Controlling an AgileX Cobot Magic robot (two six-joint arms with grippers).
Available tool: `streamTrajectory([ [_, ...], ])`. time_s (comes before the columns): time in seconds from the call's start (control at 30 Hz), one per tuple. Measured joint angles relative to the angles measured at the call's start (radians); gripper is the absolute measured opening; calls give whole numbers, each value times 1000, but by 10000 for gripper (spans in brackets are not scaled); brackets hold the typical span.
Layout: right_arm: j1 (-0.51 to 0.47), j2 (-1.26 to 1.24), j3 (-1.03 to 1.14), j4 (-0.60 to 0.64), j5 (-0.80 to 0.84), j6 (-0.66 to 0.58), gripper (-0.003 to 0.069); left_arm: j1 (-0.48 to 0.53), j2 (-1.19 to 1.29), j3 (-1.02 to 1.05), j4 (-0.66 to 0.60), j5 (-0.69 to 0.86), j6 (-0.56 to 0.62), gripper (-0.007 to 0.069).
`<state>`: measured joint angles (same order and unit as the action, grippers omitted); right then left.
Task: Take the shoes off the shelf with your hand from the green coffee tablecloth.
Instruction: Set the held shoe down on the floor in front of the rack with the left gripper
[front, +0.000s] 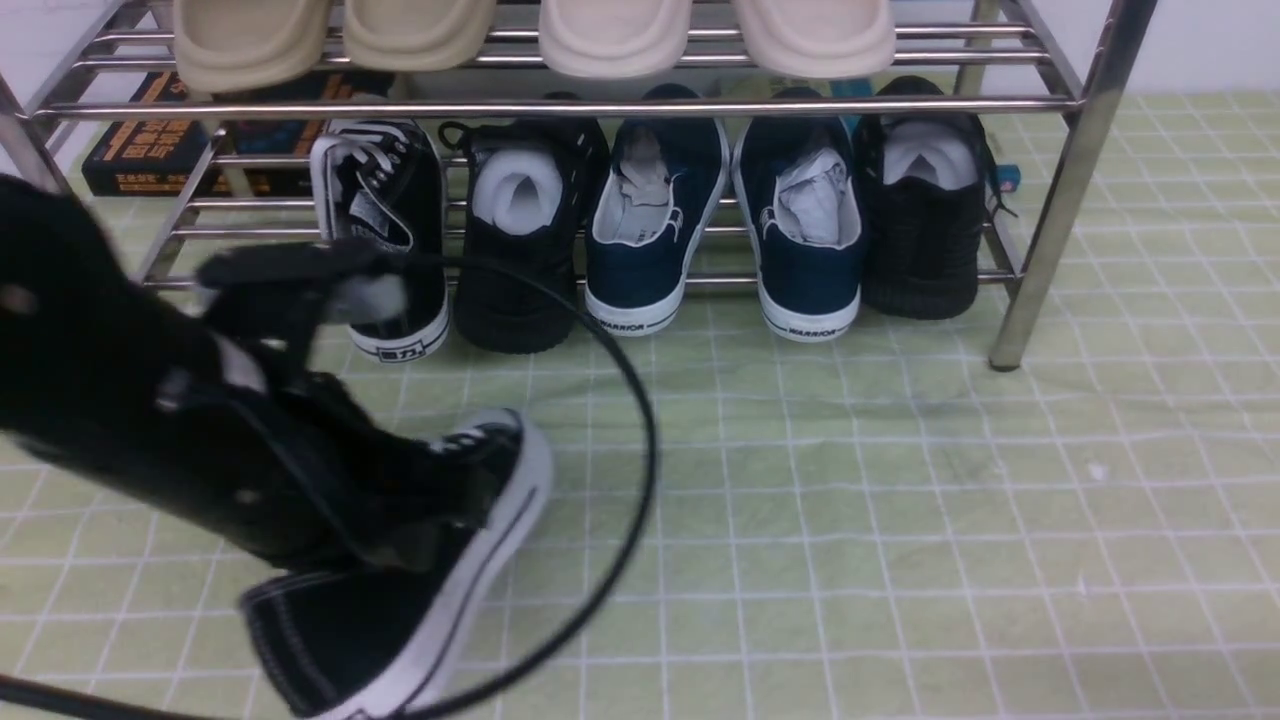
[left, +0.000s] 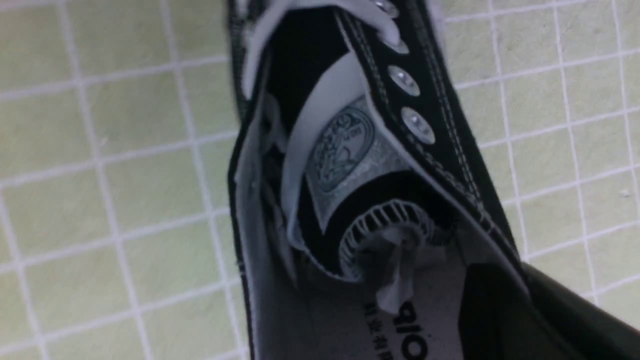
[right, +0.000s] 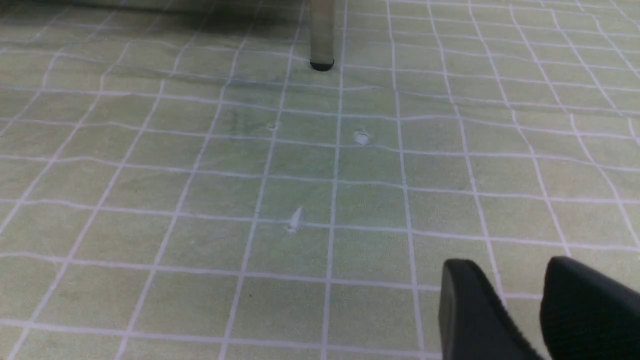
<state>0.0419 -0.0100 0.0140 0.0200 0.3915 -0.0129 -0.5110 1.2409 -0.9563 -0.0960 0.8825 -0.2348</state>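
Observation:
One black canvas shoe (front: 440, 600) with a white sole lies tilted over the green coffee tablecloth (front: 900, 500) at the front left, toe toward the shelf. My left gripper (front: 400, 500) is shut on its side wall. In the left wrist view one finger (left: 500, 310) is inside the shoe (left: 350, 150) over the grey insole, and the other is outside. The second black canvas shoe (front: 390, 210) stands on the lower tier of the chrome shelf (front: 560, 107), at its left end. My right gripper (right: 502, 265) hovers open over bare cloth (right: 200, 175), holding nothing.
The lower tier also holds two all-black shoes (front: 525, 240) (front: 925, 210) and two navy sneakers (front: 655, 220) (front: 805, 230). Beige slippers (front: 615, 35) sit on the top tier. A dark book (front: 150, 150) lies behind the shelf. A shelf leg (front: 1040, 250) stands at the right, and a black cable (front: 640, 440) loops from the left arm.

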Motion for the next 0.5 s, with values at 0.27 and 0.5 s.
streamTrajectory([
  [0.27,0,0,0,0,0,0,238,-233,170,0,293,-156,-370,10],
  [0.5,0,0,0,0,0,0,238,-274,288,0,329,-252,-461,17],
])
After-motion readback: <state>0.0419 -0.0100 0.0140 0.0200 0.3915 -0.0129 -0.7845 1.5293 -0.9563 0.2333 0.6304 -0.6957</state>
